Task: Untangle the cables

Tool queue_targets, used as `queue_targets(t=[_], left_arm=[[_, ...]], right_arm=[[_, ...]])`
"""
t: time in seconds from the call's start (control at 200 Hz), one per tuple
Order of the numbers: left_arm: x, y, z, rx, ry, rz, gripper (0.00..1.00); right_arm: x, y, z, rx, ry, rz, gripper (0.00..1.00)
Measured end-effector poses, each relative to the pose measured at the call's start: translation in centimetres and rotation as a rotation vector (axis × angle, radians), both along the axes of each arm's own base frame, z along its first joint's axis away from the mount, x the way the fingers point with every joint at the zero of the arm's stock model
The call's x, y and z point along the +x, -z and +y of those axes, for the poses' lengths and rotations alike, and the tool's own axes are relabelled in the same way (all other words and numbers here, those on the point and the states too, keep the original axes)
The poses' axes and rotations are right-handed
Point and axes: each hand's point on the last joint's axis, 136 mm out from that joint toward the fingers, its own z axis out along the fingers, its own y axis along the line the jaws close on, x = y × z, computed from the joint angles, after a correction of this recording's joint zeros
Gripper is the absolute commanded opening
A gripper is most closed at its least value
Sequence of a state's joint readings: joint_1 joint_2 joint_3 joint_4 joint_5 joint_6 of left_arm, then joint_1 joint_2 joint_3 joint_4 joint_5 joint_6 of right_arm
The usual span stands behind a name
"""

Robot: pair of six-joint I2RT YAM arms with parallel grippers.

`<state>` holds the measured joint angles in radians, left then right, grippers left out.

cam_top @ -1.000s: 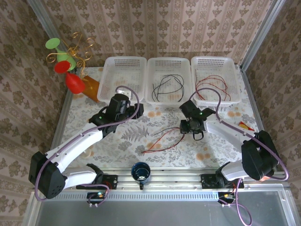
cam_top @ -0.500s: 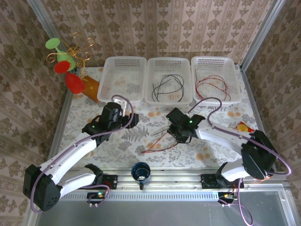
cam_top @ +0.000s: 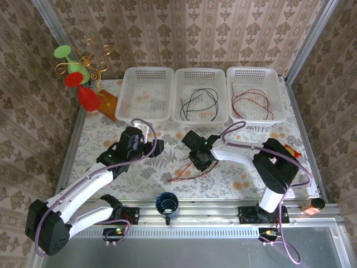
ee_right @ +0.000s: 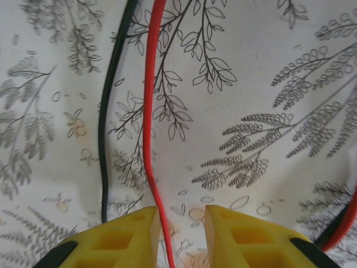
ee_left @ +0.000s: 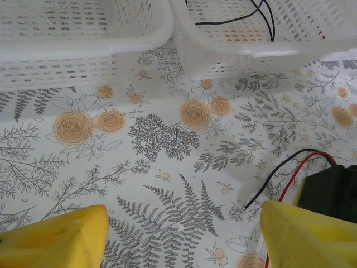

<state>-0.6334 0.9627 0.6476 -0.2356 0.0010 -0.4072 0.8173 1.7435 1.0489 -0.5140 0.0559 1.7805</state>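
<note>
— Why is the right gripper (ee_right: 179, 223) sitting so low over the table (cam_top: 240, 181), there in the middle of the overhead view?

— It's after the loose pair lying there. Look at its own camera: the red cable (ee_right: 149, 111) runs down from the top of the frame straight into the slot between the yellow fingers. The black cable (ee_right: 107, 111) lies just beside it on the left, outside the slot. I'd say it's lined up that way so it takes the red one alone.

— Has it got hold of it?

— Not that I can see. The jaws stand narrow, but there's a gap showing on the right side of the wire, so nothing is pinched.

— And the left gripper (ee_left: 184, 223)?

— Spread wide with nothing in it, hovering left of centre in the overhead view and facing the same two wires. They show at the lower right of its own view. My guess is it's placed there to pin or take the black one.

— And the rest of the wires?

— Sorted by colour along the top of the overhead view: black cables (cam_top: 196, 103) in the middle basket (cam_top: 199, 71), red cables (cam_top: 252, 99) in the right basket (cam_top: 254, 69).
</note>
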Motion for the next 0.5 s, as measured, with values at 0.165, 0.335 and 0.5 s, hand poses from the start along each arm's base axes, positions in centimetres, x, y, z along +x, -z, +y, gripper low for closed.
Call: queue_targets(t=[0.165, 0.335, 0.5], left_arm=[[-0.4, 0.5, 0.3, -0.01, -0.011, 0.012, 0.73], [-0.6, 0.6, 0.5, -0.021, -0.019, 0.014, 0.73], [-0.7, 0.3, 0.5, -0.031, -0.023, 0.01, 0.73]], right_arm=[[1.0, 0.1, 1.5, 0.009, -0.008, 0.002, 0.29], [1.2, 0.1, 2.0, 0.006, -0.018, 0.006, 0.29], [0.6, 1.0, 1.7, -0.052, -0.025, 0.059, 0.29]])
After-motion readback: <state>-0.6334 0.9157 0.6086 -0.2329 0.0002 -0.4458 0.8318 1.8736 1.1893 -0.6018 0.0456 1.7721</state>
